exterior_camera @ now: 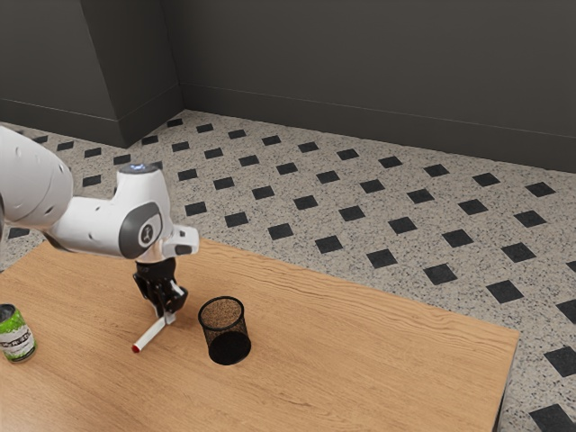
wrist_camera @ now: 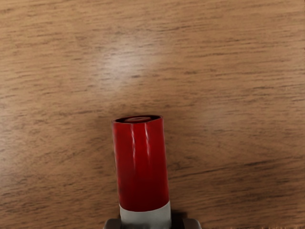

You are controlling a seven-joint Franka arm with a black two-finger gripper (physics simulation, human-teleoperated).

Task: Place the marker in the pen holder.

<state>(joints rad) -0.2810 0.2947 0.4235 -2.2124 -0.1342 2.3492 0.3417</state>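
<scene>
Marker at gripper, red end away from upright pen holder; 1 can well apart; I cannot tell whether the claw is wide or narrow.

Dark walls, diamond-patterned speckled floor.

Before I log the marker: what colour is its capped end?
The marker's end is red, seen best in the wrist view.
</scene>
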